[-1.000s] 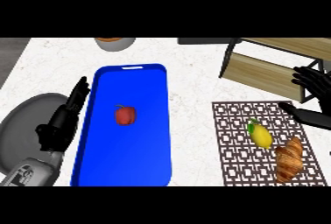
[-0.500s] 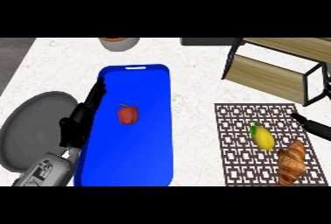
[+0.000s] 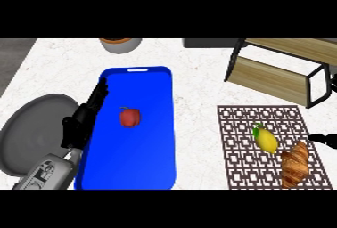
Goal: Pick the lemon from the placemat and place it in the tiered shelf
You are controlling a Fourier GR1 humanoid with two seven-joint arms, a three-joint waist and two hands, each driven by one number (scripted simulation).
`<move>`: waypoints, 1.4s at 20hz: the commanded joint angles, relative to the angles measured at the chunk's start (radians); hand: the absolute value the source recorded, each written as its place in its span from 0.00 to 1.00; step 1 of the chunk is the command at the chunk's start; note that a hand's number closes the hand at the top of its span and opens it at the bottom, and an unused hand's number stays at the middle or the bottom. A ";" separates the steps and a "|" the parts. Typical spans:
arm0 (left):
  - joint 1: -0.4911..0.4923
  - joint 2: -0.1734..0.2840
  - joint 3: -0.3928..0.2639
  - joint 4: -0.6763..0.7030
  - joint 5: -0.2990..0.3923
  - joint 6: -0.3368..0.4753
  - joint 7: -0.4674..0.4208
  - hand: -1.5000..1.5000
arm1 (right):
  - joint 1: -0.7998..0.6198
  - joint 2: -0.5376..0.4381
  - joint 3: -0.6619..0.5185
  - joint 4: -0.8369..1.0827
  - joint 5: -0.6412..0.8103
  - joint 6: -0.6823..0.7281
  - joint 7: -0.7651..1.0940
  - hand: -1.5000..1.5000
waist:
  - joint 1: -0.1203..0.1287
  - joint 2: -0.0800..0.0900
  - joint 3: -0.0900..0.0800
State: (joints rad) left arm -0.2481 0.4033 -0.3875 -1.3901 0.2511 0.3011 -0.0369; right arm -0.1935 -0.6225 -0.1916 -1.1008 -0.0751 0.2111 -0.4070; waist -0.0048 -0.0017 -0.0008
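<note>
A yellow lemon [image 3: 266, 140] with a green tip lies on the patterned brown placemat [image 3: 240, 151] at the right. The wooden tiered shelf [image 3: 280, 75] with black legs stands at the back right, beyond the mat. Only a sliver of my right hand [image 3: 325, 140] shows at the right edge, level with the lemon and apart from it. My left hand [image 3: 84, 119] rests over the left rim of the blue tray, fingers straight and pointing away, holding nothing.
A croissant [image 3: 294, 163] lies on the mat just right of and below the lemon. A blue tray [image 3: 151, 147] holds a red pepper [image 3: 129, 117]. A grey plate [image 3: 33, 131] sits at the left, and a bowl [image 3: 121, 44] at the back.
My right hand has drawn back toward the right edge and dropped lower, so most of it has left the view. The left hand has shifted right, over the tray's rim.
</note>
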 commanded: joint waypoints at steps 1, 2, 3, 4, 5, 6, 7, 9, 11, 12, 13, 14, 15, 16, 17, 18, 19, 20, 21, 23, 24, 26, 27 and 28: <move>-0.002 0.012 0.035 0.011 0.006 -0.031 -0.006 0.50 | 0.032 -0.050 0.067 -0.172 0.053 0.021 0.155 0.00 | -0.007 -0.003 -0.002; -0.007 -0.027 0.011 0.001 -0.030 0.010 0.010 0.50 | -0.019 -0.007 0.097 -0.172 0.081 -0.022 0.212 0.00 | 0.002 -0.001 -0.001; -0.054 -0.028 0.039 0.056 0.002 -0.029 0.015 0.50 | -0.008 -0.049 0.101 -0.220 0.082 0.012 0.257 0.00 | -0.008 0.000 -0.001; 0.012 -0.024 0.008 -0.014 -0.028 0.015 0.025 0.50 | 0.020 -0.088 0.104 -0.275 0.085 0.035 0.305 0.00 | -0.006 -0.006 -0.002; 0.040 -0.034 -0.011 -0.009 -0.049 0.014 -0.033 0.50 | 0.020 -0.125 0.121 -0.290 0.107 0.064 0.317 0.00 | -0.004 -0.005 -0.002; 0.023 -0.028 0.008 0.015 -0.026 -0.004 0.000 0.50 | 0.039 -0.093 0.168 -0.370 0.139 0.034 0.375 0.00 | -0.011 -0.005 -0.003; 0.022 -0.027 -0.003 -0.020 -0.039 0.013 0.028 0.50 | 0.044 -0.151 0.166 -0.364 0.147 0.088 0.389 0.00 | -0.007 -0.006 -0.002; 0.014 -0.028 0.020 0.024 -0.025 -0.023 -0.020 0.50 | 0.057 -0.170 0.209 -0.449 0.177 0.116 0.457 0.00 | -0.013 -0.004 -0.002; 0.018 -0.069 -0.001 0.052 -0.060 0.008 -0.059 0.50 | 0.023 -0.213 0.241 -0.443 0.250 0.127 0.498 0.00 | -0.003 0.001 -0.002; 0.003 -0.038 0.036 0.090 -0.036 -0.029 -0.056 0.50 | 0.005 -0.244 0.234 -0.487 0.234 0.166 0.556 0.00 | -0.006 0.001 -0.002; -0.030 -0.062 0.031 0.058 -0.044 0.001 -0.010 0.50 | 0.031 -0.226 0.266 -0.531 0.270 0.149 0.598 0.00 | -0.008 -0.001 -0.001; 0.011 -0.031 0.028 0.006 -0.044 -0.016 0.002 0.50 | 0.080 -0.236 0.256 -0.571 0.282 0.147 0.613 0.00 | -0.006 -0.004 -0.001; 0.042 -0.051 0.014 -0.005 -0.058 -0.003 -0.015 0.50 | 0.060 -0.208 0.280 -0.613 0.303 0.134 0.682 0.00 | 0.000 -0.003 -0.001; 0.054 -0.028 0.027 -0.060 -0.048 -0.017 0.015 0.50 | 0.093 -0.200 0.283 -0.660 0.304 0.145 0.708 0.00 | 0.001 -0.004 0.000; 0.080 0.001 0.065 -0.013 -0.021 -0.069 -0.036 0.50 | 0.081 -0.176 0.298 -0.714 0.292 0.159 0.773 0.00 | 0.001 -0.002 -0.001; 0.004 -0.043 0.034 -0.046 -0.076 -0.009 0.063 0.50 | 0.054 -0.152 0.302 -0.713 0.311 0.158 0.815 0.00 | 0.002 -0.001 0.000; -0.011 -0.082 0.040 0.011 -0.093 -0.019 0.041 0.50 | 0.052 -0.132 0.297 -0.697 0.331 0.173 0.795 0.00 | 0.001 0.001 0.000; 0.012 -0.083 0.049 0.009 -0.103 -0.014 0.012 0.50 | 0.132 -0.163 0.255 -0.801 0.294 0.205 0.819 0.00 | -0.005 -0.001 0.000; -0.039 -0.090 0.074 0.043 -0.099 -0.042 0.049 0.50 | 0.084 -0.121 0.267 -0.773 0.315 0.208 0.850 0.00 | -0.001 0.001 0.000; 0.078 -0.023 0.082 -0.094 -0.080 -0.073 0.039 0.50 | 0.154 -0.054 0.324 -0.822 0.386 0.140 0.868 0.00 | 0.005 -0.001 0.001; 0.063 -0.082 0.083 -0.076 -0.112 -0.065 0.049 0.50 | 0.126 -0.047 0.279 -0.792 0.394 0.184 0.839 0.00 | 0.004 0.001 0.001; 0.043 -0.089 0.098 -0.052 -0.117 -0.097 0.065 0.50 | 0.117 -0.003 0.300 -0.808 0.429 0.183 0.867 0.00 | 0.004 0.001 0.001; 0.046 -0.104 0.127 0.053 -0.122 -0.112 -0.051 0.50 | 0.161 -0.023 0.267 -0.766 0.459 0.169 0.761 0.00 | 0.001 0.002 0.001; 0.087 -0.088 0.110 -0.062 -0.132 -0.089 0.023 0.50 | 0.113 0.024 0.329 -0.863 0.473 0.175 0.906 0.00 | 0.006 0.001 0.001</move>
State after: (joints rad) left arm -0.1913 0.3229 -0.2973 -1.4234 0.1397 0.2277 -0.0158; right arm -0.0694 -0.6693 0.0933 -1.8990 0.3262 0.3895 0.4263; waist -0.0023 -0.0013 -0.0002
